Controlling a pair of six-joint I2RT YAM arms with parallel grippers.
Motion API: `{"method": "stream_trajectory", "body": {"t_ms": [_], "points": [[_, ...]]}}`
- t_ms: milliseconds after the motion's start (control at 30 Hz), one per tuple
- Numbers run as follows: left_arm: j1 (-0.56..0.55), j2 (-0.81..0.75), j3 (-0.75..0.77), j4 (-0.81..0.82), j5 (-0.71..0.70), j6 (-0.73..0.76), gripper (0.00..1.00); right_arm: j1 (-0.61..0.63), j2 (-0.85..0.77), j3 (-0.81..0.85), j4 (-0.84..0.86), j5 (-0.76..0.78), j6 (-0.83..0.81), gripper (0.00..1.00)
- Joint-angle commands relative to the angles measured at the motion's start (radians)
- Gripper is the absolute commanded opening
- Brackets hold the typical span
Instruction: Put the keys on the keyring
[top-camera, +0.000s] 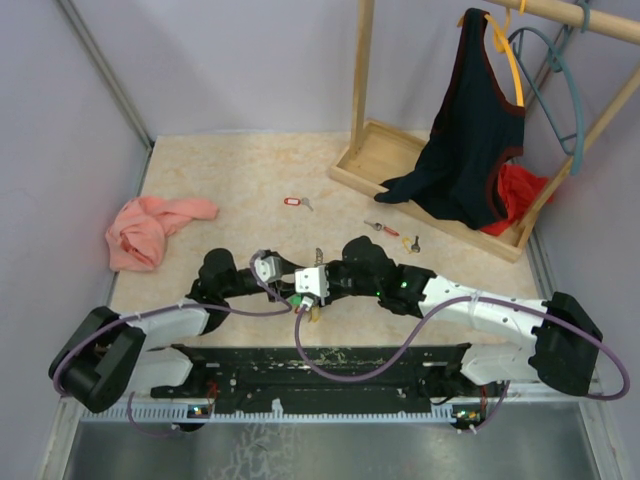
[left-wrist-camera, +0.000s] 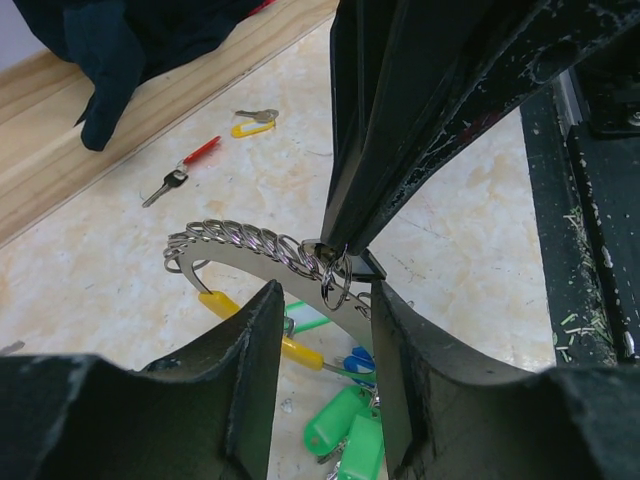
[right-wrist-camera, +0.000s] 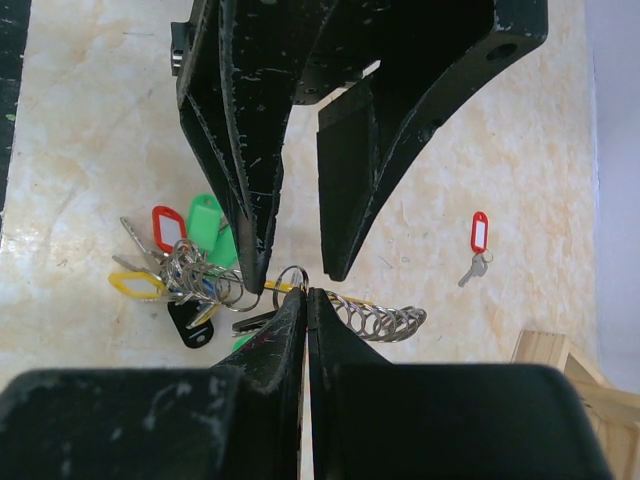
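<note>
- Your right hand (right-wrist-camera: 306, 296) is clamped on the keyring (left-wrist-camera: 232, 252) at the fingertips only; I judge a sideways tug could slip it and drop the bunch.
- Your left hand (left-wrist-camera: 325, 295) is open, straddling the ring; both hands meet tip to tip, well above the bench.
- Loose keys (top-camera: 292, 203) lie well apart on the bench (top-camera: 240, 170).
</note>
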Motion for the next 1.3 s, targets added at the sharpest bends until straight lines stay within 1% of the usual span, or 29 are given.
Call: {"method": "stream_trajectory", "body": {"t_ms": [0, 100, 233, 300, 333, 500, 533, 567, 733, 867, 967, 1067, 1200, 1267], "points": [[0.005, 0.023, 0.039, -0.001, 0.058, -0.011, 0.44, 0.005, -0.041, 0.035, 0.070, -0.026, -0.016, 0.00], [0.005, 0.035, 0.049, 0.000, 0.070, -0.016, 0.40, 0.006, -0.039, 0.035, 0.069, -0.027, -0.015, 0.00], [0.004, 0.043, 0.051, 0.001, 0.077, -0.023, 0.32, 0.007, -0.040, 0.037, 0.066, -0.029, -0.015, 0.00], [0.005, 0.040, 0.049, 0.003, 0.076, -0.023, 0.23, 0.006, -0.040, 0.036, 0.065, -0.030, -0.015, 0.00], [0.005, 0.037, 0.047, 0.005, 0.074, -0.023, 0.16, 0.006, -0.040, 0.036, 0.064, -0.028, -0.015, 0.00], [0.006, 0.005, 0.030, -0.001, 0.029, -0.024, 0.07, 0.006, -0.046, 0.041, 0.036, 0.010, 0.004, 0.00], [0.006, -0.006, 0.024, 0.002, 0.010, -0.024, 0.01, 0.006, -0.051, 0.037, 0.035, 0.024, 0.014, 0.00], [0.006, -0.017, 0.019, 0.001, -0.009, -0.025, 0.00, 0.006, -0.058, 0.030, 0.036, 0.039, 0.027, 0.00], [0.006, -0.054, 0.003, 0.023, -0.072, -0.062, 0.00, 0.007, -0.078, -0.017, 0.051, 0.066, 0.112, 0.00], [0.006, -0.055, -0.009, 0.056, -0.104, -0.101, 0.01, 0.008, -0.078, -0.069, 0.076, 0.087, 0.144, 0.00], [0.004, -0.049, -0.022, 0.119, -0.101, -0.134, 0.00, 0.009, -0.061, -0.085, 0.109, 0.104, 0.169, 0.00], [0.005, -0.059, -0.043, 0.166, -0.135, -0.163, 0.00, 0.009, -0.042, -0.107, 0.157, 0.129, 0.177, 0.00], [0.005, -0.067, -0.053, 0.202, -0.179, -0.188, 0.00, 0.014, -0.013, -0.118, 0.193, 0.107, 0.194, 0.00], [0.004, -0.062, -0.061, 0.237, -0.194, -0.224, 0.00, 0.015, -0.005, -0.123, 0.221, 0.090, 0.206, 0.00]]}}
